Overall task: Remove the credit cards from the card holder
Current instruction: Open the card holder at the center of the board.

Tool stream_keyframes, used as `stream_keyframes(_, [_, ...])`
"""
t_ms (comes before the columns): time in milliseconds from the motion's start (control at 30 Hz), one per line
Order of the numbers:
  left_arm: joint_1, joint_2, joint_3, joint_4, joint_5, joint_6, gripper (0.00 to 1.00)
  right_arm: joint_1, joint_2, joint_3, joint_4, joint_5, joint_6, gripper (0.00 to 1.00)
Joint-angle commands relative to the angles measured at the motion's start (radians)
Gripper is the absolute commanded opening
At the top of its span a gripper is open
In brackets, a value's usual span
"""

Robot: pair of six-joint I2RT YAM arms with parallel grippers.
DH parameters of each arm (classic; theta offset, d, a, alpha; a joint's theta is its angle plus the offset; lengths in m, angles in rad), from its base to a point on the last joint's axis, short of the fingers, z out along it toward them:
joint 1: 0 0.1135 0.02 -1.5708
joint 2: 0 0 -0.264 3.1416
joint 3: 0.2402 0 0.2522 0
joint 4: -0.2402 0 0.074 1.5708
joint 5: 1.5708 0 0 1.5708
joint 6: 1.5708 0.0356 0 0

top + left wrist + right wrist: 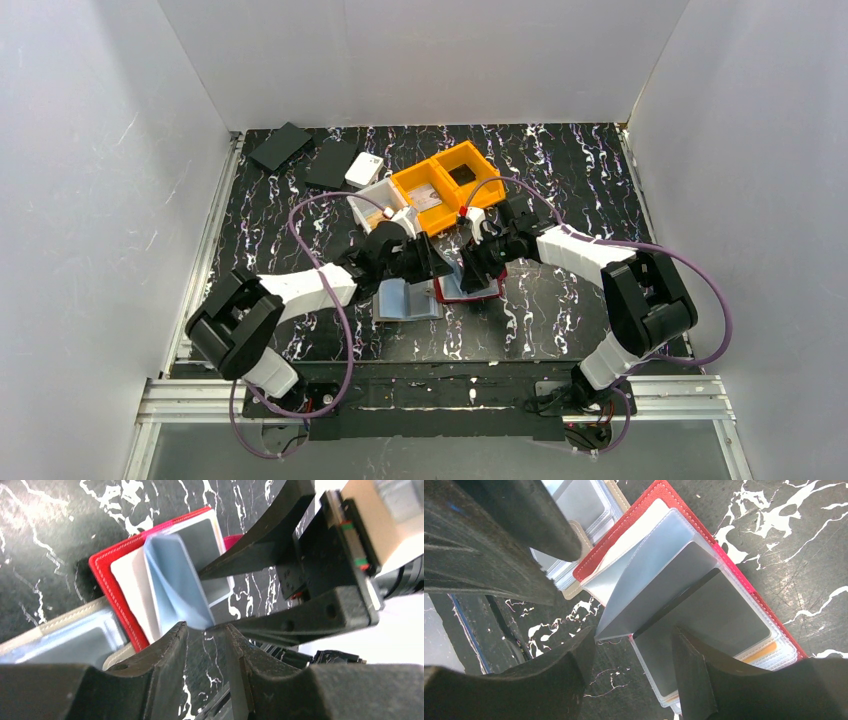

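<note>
The red stitched card holder [704, 595] lies open on the black marbled worktop [570, 320], its near edge just beside a grey-beige card holder [408, 300]. One clear plastic sleeve [644, 580] stands lifted. Its free edge sits between the released jaws of the right gripper [634, 640], and its corner reaches the parted jaws of the left gripper [205, 630]; neither pinches it. Only the right wrist view shows an orange card edge [760, 652] still pocketed. The top view shows open worktop to the right and orange bins [445, 180] just behind.
</note>
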Motion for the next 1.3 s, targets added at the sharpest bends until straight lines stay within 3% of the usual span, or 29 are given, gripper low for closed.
stream_keyframes(0, [0.008,0.054,0.096,-0.05,-0.025,0.013,0.32,-0.008,-0.001,0.017,-0.004,0.012,-0.012,0.64])
stream_keyframes(200, [0.013,0.108,0.155,-0.055,-0.008,0.024,0.21,-0.008,0.01,0.022,-0.01,0.009,-0.013,0.63])
stream_keyframes(433, [0.018,0.196,0.191,-0.056,0.028,0.026,0.18,-0.008,0.011,0.022,-0.011,0.009,-0.015,0.63])
stream_keyframes(700, [0.042,0.196,0.12,-0.091,-0.01,0.033,0.11,-0.008,0.012,0.022,-0.013,0.012,-0.016,0.63])
stream_keyframes(1033, [0.051,0.205,0.172,-0.088,0.105,0.084,0.14,-0.018,0.015,0.023,-0.005,-0.001,-0.002,0.62])
stream_keyframes(1267, [0.049,0.266,0.224,-0.087,0.164,0.073,0.15,-0.057,0.014,0.017,0.0,-0.042,0.015,0.52])
